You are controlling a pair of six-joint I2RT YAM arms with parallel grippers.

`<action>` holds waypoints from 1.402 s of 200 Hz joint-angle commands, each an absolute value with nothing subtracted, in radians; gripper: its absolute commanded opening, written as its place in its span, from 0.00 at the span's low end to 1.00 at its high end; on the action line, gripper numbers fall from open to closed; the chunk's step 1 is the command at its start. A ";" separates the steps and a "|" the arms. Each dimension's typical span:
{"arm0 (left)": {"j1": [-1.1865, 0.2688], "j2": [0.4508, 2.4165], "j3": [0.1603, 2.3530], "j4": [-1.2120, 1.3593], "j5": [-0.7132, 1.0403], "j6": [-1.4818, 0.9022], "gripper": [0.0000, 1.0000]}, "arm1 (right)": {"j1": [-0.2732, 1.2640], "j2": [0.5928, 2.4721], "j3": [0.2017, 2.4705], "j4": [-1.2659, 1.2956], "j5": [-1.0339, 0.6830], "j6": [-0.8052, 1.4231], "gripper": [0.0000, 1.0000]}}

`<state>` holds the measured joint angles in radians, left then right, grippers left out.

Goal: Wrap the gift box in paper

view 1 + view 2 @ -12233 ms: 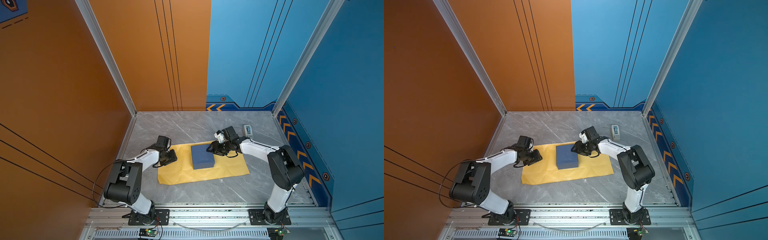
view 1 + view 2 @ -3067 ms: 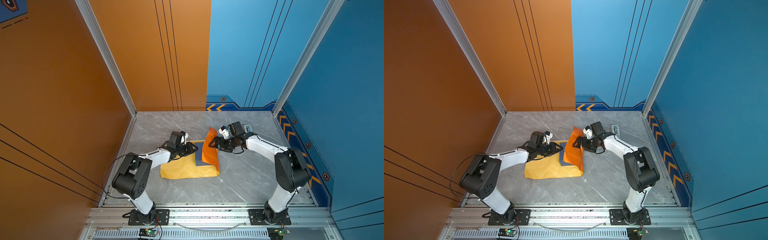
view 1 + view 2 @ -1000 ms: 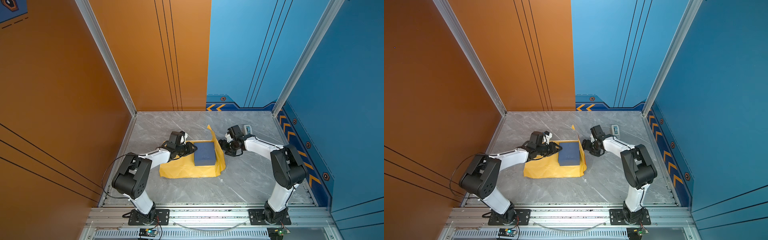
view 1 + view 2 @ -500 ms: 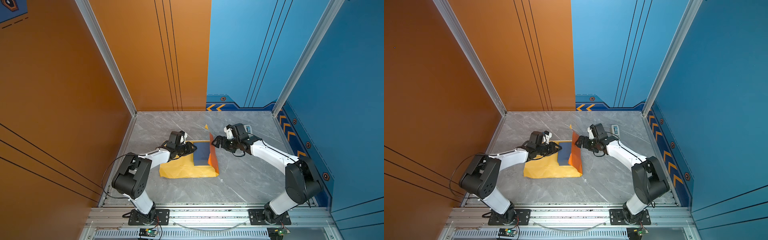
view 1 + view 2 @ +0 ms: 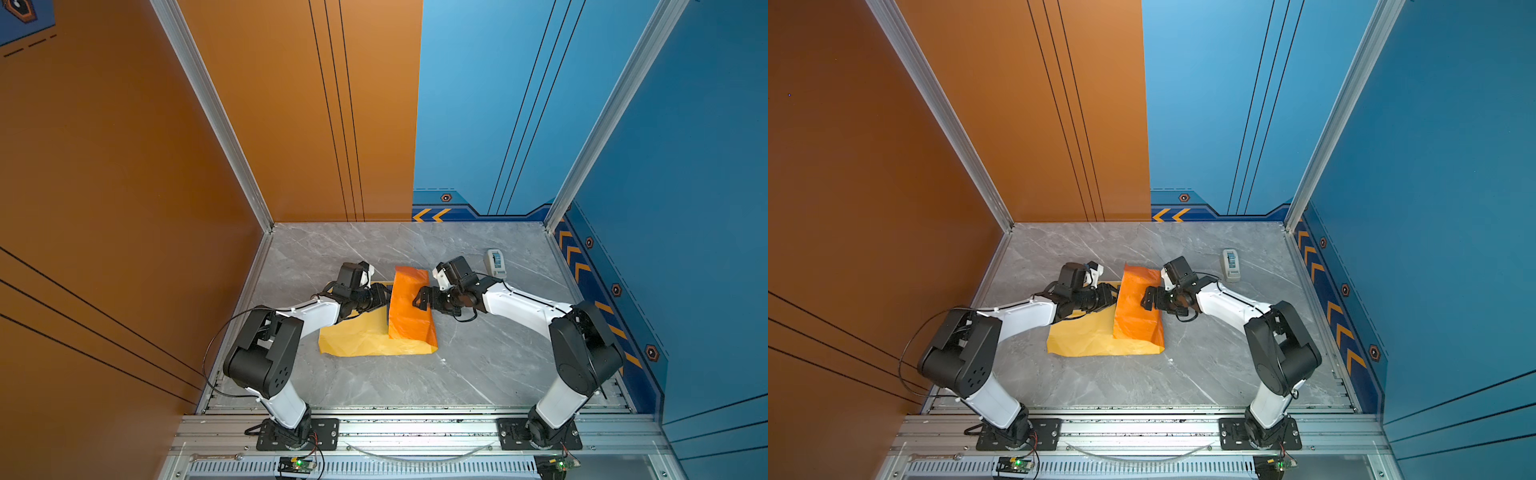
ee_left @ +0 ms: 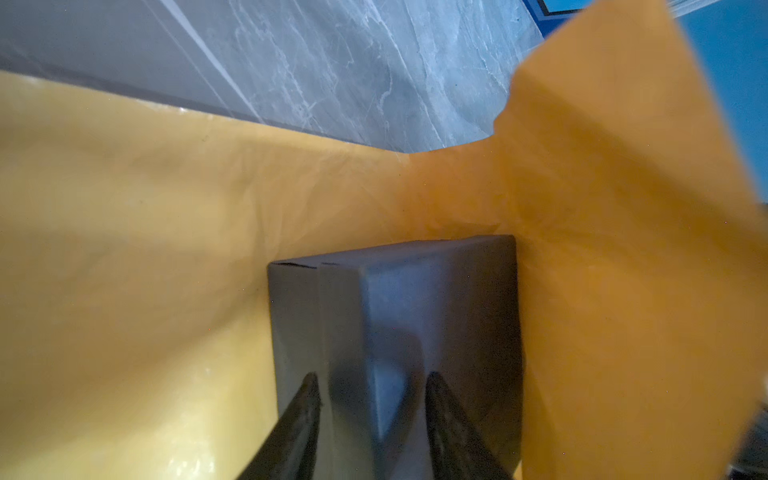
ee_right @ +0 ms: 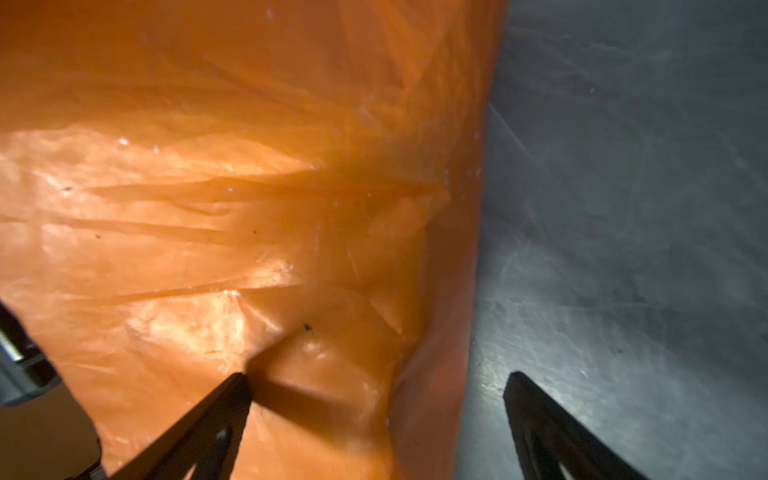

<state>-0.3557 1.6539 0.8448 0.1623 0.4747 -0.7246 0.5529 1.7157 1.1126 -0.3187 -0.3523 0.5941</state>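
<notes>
Left pincer point(image 6: 372, 378), right pincer point(image 5: 419, 300) beside paper point(image 5: 410, 316)

Dark navy-blue matte box point(image 6: 395, 316): one, at the left pincer point(image 6: 372, 378).
Yellow-and-orange paper sheet point(image 5: 365, 336): one, at the right pincer point(image 7: 378, 377).
White-grey tape dispenser point(image 5: 495, 262): one, beyond the right pincer.
Pincers: two.

The paper point(image 7: 208, 208) is glossy, crinkled orange — reverse matt yellow — the gift box point(image 6: 395, 299) smooth, matt.

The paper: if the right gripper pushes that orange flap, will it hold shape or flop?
Likely floppy: the paper folds over the box and dents where the right gripper touches it. Probably thin and light, given its fine wrinkles. The glossy orange face may slide under a push.
</notes>
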 commanded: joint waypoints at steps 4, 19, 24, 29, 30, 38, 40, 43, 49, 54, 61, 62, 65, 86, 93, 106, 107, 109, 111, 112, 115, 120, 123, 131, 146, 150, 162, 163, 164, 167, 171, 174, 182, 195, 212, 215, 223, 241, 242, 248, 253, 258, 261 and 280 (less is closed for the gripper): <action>-0.326 1.577 0.821 0.187 0.457 -0.749 0.49 | 0.571 1.748 1.146 -0.406 -0.282 0.534 0.98; -0.305 1.533 0.804 0.202 0.458 -0.767 0.55 | 0.576 1.767 1.159 -0.423 -0.272 0.513 0.98; -0.298 1.516 0.796 0.209 0.457 -0.772 0.58 | 0.578 1.773 1.165 -0.427 -0.272 0.506 0.98; -0.292 1.499 0.789 0.216 0.454 -0.778 0.60 | 0.580 1.776 1.169 -0.433 -0.271 0.501 0.97; -0.290 1.496 0.787 0.217 0.453 -0.779 0.60 | 0.581 1.776 1.171 -0.433 -0.271 0.501 0.97; -0.284 1.471 0.777 0.226 0.450 -0.782 0.62 | 0.584 1.785 1.176 -0.441 -0.264 0.493 0.97; -0.282 1.465 0.773 0.226 0.450 -0.782 0.63 | 0.585 1.785 1.177 -0.443 -0.263 0.491 0.97; -0.281 1.456 0.770 0.228 0.448 -0.783 0.63 | 0.585 1.788 1.181 -0.445 -0.262 0.488 0.97; -0.281 1.444 0.766 0.227 0.447 -0.781 0.64 | 0.588 1.791 1.184 -0.449 -0.261 0.485 0.97; -0.283 1.439 0.764 0.227 0.449 -0.779 0.65 | 0.588 1.793 1.187 -0.452 -0.259 0.484 0.97; -0.288 1.442 0.767 0.227 0.458 -0.776 0.65 | 0.591 1.794 1.190 -0.453 -0.261 0.478 0.98; -0.289 1.443 0.768 0.226 0.458 -0.775 0.65 | 0.591 1.795 1.190 -0.454 -0.261 0.477 0.97; -0.293 1.447 0.768 0.226 0.462 -0.775 0.65 | 0.592 1.796 1.192 -0.454 -0.261 0.475 0.98; -0.329 1.500 0.783 0.225 0.470 -0.762 0.65 | 0.594 1.794 1.198 -0.454 -0.266 0.458 0.98; -0.340 1.521 0.789 0.226 0.471 -0.762 0.64 | 0.594 1.794 1.202 -0.456 -0.268 0.451 0.98; -0.357 1.570 0.801 0.224 0.471 -0.757 0.60 | 0.595 1.792 1.203 -0.460 -0.274 0.438 0.98; -0.359 1.571 0.802 0.224 0.469 -0.758 0.60 | 0.594 1.793 1.203 -0.459 -0.274 0.438 0.98; -0.361 1.579 0.802 0.225 0.469 -0.758 0.60 | 0.594 1.793 1.203 -0.460 -0.275 0.435 0.98; -0.364 1.585 0.803 0.225 0.466 -0.758 0.59 | 0.594 1.793 1.204 -0.461 -0.277 0.434 0.98; -0.364 1.587 0.803 0.224 0.466 -0.758 0.59 | 0.594 1.793 1.204 -0.461 -0.277 0.434 0.98; -0.368 1.595 0.805 0.226 0.464 -0.756 0.59 | 0.594 1.791 1.204 -0.463 -0.278 0.431 0.98; -0.373 1.610 0.807 0.226 0.462 -0.754 0.58 | 0.594 1.792 1.203 -0.462 -0.279 0.427 0.98; -0.376 1.619 0.808 0.227 0.463 -0.753 0.58 | 0.595 1.791 1.203 -0.462 -0.280 0.425 0.98; -0.383 1.639 0.811 0.227 0.467 -0.754 0.58 | 0.594 1.793 1.205 -0.464 -0.281 0.422 0.98; -0.400 1.662 0.816 0.233 0.473 -0.754 0.55 | 0.597 1.794 1.210 -0.463 -0.288 0.412 0.98; -0.405 1.666 0.818 0.233 0.473 -0.753 0.54 | 0.597 1.795 1.210 -0.463 -0.288 0.409 0.98; -0.414 1.676 0.817 0.233 0.468 -0.754 0.50 | 0.599 1.798 1.216 -0.463 -0.291 0.396 0.98; -0.416 1.676 0.817 0.233 0.466 -0.754 0.49 | 0.599 1.799 1.216 -0.463 -0.291 0.395 0.98; -0.416 1.677 0.817 0.234 0.466 -0.753 0.49 | 0.599 1.799 1.218 -0.463 -0.291 0.395 0.98; -0.419 1.679 0.817 0.233 0.464 -0.755 0.47 | 0.599 1.799 1.220 -0.464 -0.295 0.392 0.98; -0.421 1.679 0.816 0.235 0.461 -0.757 0.45 | 0.597 1.798 1.223 -0.465 -0.301 0.390 0.98; -0.421 1.681 0.814 0.234 0.460 -0.759 0.44 | 0.593 1.797 1.224 -0.465 -0.307 0.390 0.98; -0.423 1.682 0.810 0.236 0.451 -0.762 0.38 | 0.581 1.789 1.226 -0.464 -0.327 0.395 0.98; -0.423 1.680 0.801 0.244 0.441 -0.770 0.32 | 0.550 1.753 1.215 -0.450 -0.371 0.421 0.99; -0.426 1.680 0.797 0.249 0.437 -0.773 0.28 | 0.501 1.694 1.184 -0.414 -0.448 0.471 1.00; -0.426 1.680 0.798 0.250 0.436 -0.774 0.28 | 0.492 1.685 1.179 -0.405 -0.463 0.484 1.00; -0.427 1.680 0.798 0.249 0.434 -0.773 0.28 | 0.471 1.667 1.158 -0.387 -0.486 0.520 1.00; -0.434 1.684 0.799 0.250 0.434 -0.775 0.27 | 0.448 1.658 1.134 -0.386 -0.485 0.571 0.99; -0.434 1.685 0.799 0.251 0.434 -0.775 0.27 | 0.448 1.659 1.135 -0.389 -0.483 0.573 0.99; -0.435 1.684 0.800 0.251 0.433 -0.776 0.27 | 0.451 1.666 1.142 -0.405 -0.465 0.575 0.99; -0.438 1.685 0.800 0.252 0.432 -0.776 0.27 | 0.457 1.676 1.146 -0.421 -0.449 0.574 0.99; -0.440 1.685 0.799 0.252 0.432 -0.778 0.27 | 0.465 1.687 1.154 -0.434 -0.438 0.570 0.99; -0.441 1.684 0.798 0.252 0.431 -0.778 0.28 | 0.469 1.694 1.158 -0.438 -0.432 0.567 0.99; -0.443 1.675 0.793 0.254 0.427 -0.781 0.28 | 0.490 1.741 1.174 -0.437 -0.409 0.573 0.98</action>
